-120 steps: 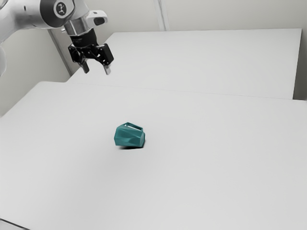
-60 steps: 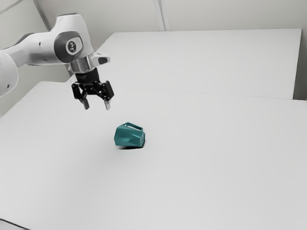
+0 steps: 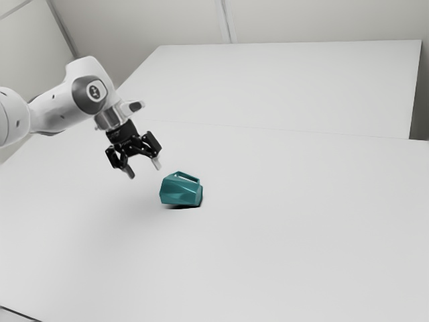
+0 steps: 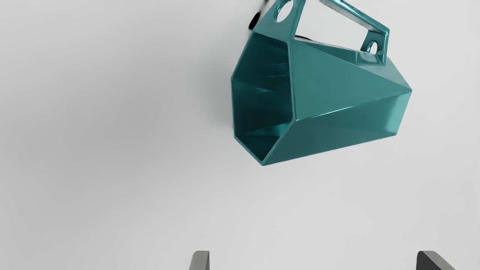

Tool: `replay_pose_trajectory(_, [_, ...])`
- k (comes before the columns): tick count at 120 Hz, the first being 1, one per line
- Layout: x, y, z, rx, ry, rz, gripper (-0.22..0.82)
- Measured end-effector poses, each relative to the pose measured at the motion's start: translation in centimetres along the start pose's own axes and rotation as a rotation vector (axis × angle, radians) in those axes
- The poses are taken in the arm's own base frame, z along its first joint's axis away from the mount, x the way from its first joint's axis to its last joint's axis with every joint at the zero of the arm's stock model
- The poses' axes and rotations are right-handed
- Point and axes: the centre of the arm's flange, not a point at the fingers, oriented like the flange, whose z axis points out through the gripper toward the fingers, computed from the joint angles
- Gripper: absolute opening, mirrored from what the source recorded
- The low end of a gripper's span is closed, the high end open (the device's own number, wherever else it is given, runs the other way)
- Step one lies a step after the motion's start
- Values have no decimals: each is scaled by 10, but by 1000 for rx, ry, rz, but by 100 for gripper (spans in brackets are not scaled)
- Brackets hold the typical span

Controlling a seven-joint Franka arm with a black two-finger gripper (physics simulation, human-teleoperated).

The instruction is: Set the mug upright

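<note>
Presently, in the exterior view, the gripper [image 3: 144, 170] is hovering, fingers [image 3: 157, 164] spread, the mug [image 3: 181, 191] is lying sideways on the table [image 3: 301, 235], in the wrist view, the edge is cropping the handle [image 4: 360, 18] and fingers.

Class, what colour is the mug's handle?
The handle is teal, seen best in the wrist view.

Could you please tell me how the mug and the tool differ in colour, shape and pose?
Colour: the mug is teal, while the tool is black with grey fingertips.
Shape: the mug is one faceted, hollow body with a handle; the tool has two separate fingers, spread apart.
Pose: the mug lies on its side on the table; the tool hangs above the table at a slant.
Shared: both are open, the mug at its mouth, the tool between its fingers.
</note>
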Motion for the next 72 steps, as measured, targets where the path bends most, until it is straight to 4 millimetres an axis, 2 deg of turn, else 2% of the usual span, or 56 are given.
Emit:
replay_pose_trajectory(31, [21,-25,24,-173,13,47,60])
replay_pose_trajectory(72, [35,-39,48,-275,38,177,60])
